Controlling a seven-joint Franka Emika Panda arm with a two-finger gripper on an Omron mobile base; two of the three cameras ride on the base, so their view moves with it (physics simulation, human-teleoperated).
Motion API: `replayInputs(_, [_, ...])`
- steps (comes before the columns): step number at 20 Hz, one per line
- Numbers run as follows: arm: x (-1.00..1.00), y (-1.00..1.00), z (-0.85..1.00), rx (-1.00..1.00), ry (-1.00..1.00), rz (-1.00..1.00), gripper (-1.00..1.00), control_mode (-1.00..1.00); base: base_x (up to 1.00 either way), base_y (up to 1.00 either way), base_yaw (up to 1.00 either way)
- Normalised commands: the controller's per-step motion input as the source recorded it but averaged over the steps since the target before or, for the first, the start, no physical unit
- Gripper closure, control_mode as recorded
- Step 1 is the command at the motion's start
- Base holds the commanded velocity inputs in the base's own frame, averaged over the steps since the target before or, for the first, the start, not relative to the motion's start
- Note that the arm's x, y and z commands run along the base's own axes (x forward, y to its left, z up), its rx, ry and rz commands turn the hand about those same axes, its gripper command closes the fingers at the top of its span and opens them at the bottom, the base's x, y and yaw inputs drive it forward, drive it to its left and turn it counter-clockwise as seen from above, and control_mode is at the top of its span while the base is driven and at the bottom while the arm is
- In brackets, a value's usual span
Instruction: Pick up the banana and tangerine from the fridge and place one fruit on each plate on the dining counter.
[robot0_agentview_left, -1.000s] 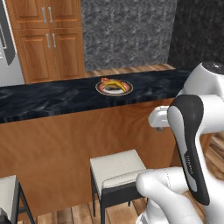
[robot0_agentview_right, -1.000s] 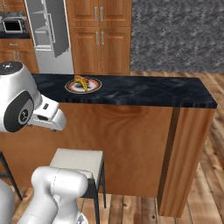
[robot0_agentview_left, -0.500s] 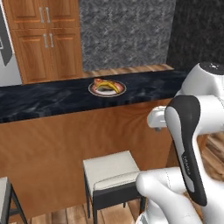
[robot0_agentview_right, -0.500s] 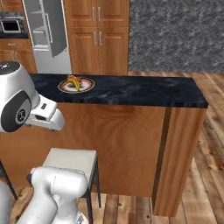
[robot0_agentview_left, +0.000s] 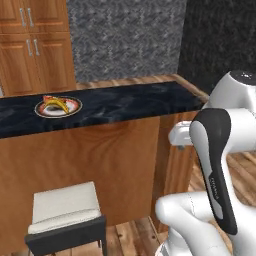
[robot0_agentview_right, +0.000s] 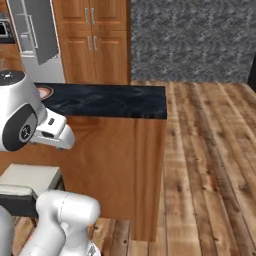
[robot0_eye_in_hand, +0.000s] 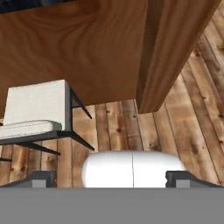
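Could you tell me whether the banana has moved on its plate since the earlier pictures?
No. The banana lies on the same plate on the dining counter; the whole view slid because the base drove.

A home kitchen: wooden cabinets (robot0_agentview_left: 37, 47), fridge (robot0_agentview_right: 37, 42), dark marbled dining worktop (robot0_agentview_left: 125, 102) with wood front, cushioned stool (robot0_agentview_left: 62, 210), plank floor (robot0_agentview_right: 210, 160), stone-patterned wall (robot0_agentview_right: 190, 40).

Arm (robot0_agentview_left: 215, 165) folded up close over the base, dark-banded forearm upright, wrist turned downward. Gripper (robot0_eye_in_hand: 111, 179) spread wide with nothing between the fingertips (robot0_eye_in_hand: 41, 178), pointing down at the floor just short of the counter (robot0_eye_in_hand: 87, 43) front
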Motion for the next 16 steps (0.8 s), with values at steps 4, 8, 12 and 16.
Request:
replayInputs(4, [0.0,0.0,0.0,0.0,0.0,0.0,-1.0,1.0,0.1,-1.0,0.1])
replayInputs(8, [0.0,0.0,0.0,0.0,0.0,0.0,-1.0,1.0,0.22,-1.0,0.18])
replayInputs(12, [0.0,0.0,0.0,0.0,0.0,0.0,-1.0,1.0,0.44,-1.0,0.21])
replayInputs(16, [0.0,0.0,0.0,0.0,0.0,0.0,-1.0,1.0,0.58,-1.0,0.25])
